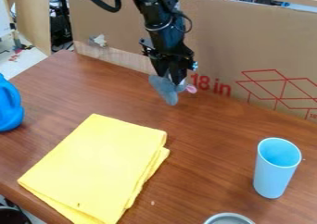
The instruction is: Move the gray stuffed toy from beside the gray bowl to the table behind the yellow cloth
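The claw (171, 77) is nearly closed, apparently pinching a grey-blue soft thing (165, 89) by its upper part, so it dangles near the tabletop's (207, 135) far edge, before the cardboard (223, 38). The claw hides its top; what the pink bit (191, 88) beside it is, I can't tell. Nearer lies a yellow cloth (99, 165), folded, perhaps for compactness. A blue cup (272, 179) stands upright at right, mouth up. The near edge cuts off a grey round thing (229, 214); the left, a blue container (7, 105).

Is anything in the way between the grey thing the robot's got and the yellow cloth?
Nothing that I can see stands between the grey thing in the pincer and the yellow cloth. The light blue cup is off to one side.
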